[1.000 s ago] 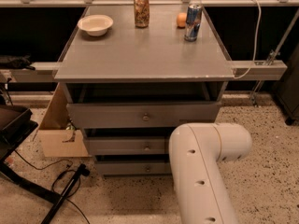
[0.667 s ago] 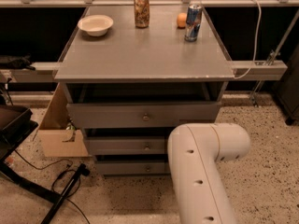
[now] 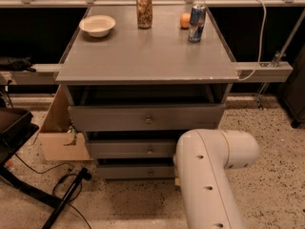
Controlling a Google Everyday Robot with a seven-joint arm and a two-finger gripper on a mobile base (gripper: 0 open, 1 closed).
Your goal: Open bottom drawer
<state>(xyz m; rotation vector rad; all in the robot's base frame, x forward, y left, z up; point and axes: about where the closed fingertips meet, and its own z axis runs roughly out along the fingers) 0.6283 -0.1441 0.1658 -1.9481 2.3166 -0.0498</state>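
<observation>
The bottom drawer (image 3: 128,171) sits lowest under the table (image 3: 143,56). The white arm (image 3: 209,175) hides the end effector; its state cannot be told.

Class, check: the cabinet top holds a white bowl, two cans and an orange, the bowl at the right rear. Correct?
No. The camera view shows the bowl at the left rear; brown can, blue can and orange are there. The gripper is out of view; only the arm shows.
</observation>
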